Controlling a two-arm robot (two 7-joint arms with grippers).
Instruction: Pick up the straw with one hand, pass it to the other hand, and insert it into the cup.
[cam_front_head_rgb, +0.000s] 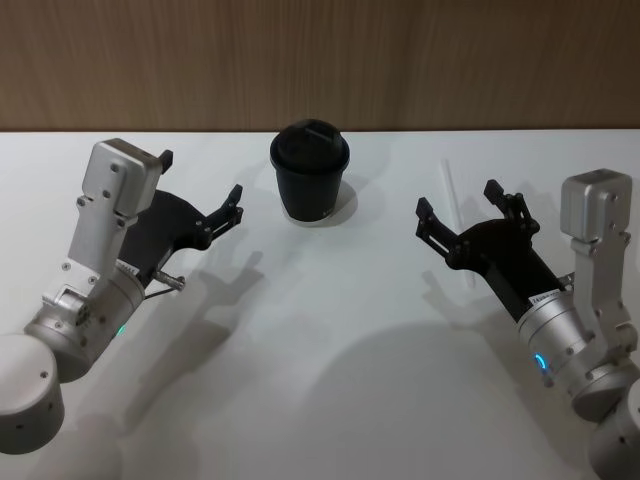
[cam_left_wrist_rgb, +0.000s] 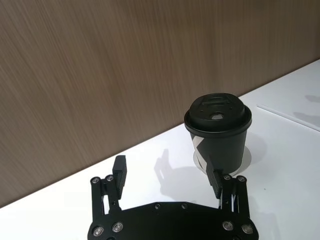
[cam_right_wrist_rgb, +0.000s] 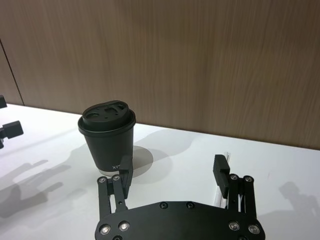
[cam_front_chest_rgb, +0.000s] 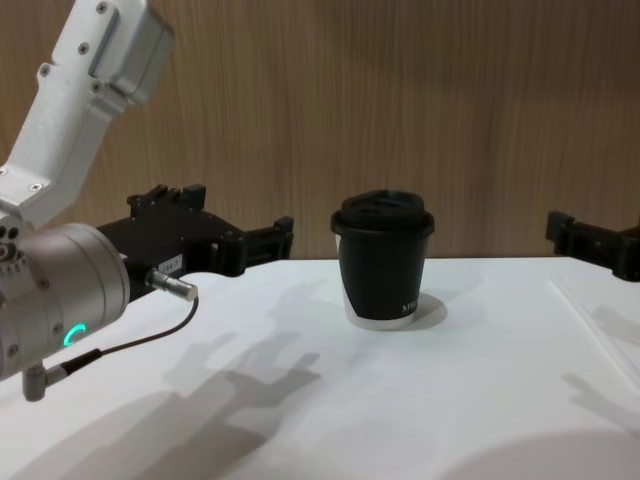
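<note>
While left claw (cam_front_head_rgb: 200, 181) and right claw (cam_front_head_rgb: 457, 199) gape | thin white straw (cam_front_head_rgb: 450, 188) lies flat

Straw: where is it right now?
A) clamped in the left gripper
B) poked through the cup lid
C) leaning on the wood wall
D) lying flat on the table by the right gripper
D: the straw lies flat on the table, running beneath the open right gripper in the head view. It is well apart from the cup, and the open left gripper holds nothing.
</note>
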